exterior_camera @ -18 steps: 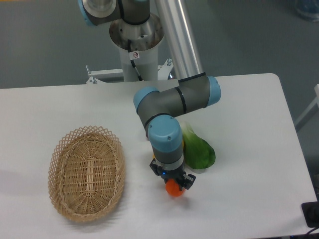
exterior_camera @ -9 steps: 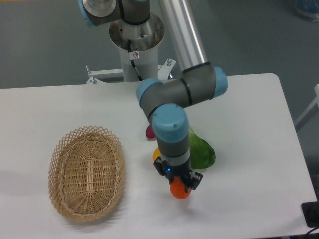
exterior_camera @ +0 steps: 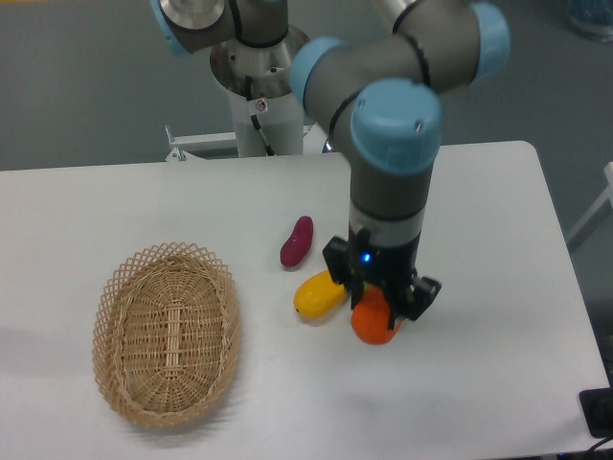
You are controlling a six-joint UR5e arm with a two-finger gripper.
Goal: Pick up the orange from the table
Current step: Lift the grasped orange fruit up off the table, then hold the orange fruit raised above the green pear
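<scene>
The orange (exterior_camera: 373, 321) is a small bright orange fruit held between the fingers of my gripper (exterior_camera: 378, 309), which is shut on it. Gripper and fruit hang well above the white table (exterior_camera: 498, 240), close to the camera and right of centre. The arm's wrist points straight down over the fruit and hides its top.
A yellow elongated fruit (exterior_camera: 319, 295) lies on the table just left of the gripper. A purple-red oblong vegetable (exterior_camera: 296, 242) lies behind it. A woven wicker basket (exterior_camera: 166, 331) sits at the front left. The robot base (exterior_camera: 261, 86) stands at the table's far edge.
The arm has risen strongly toward the camera with the orange in its grip, shifting slightly right. The yellow and purple-red items are now uncovered, and the green vegetable is hidden behind the arm.
</scene>
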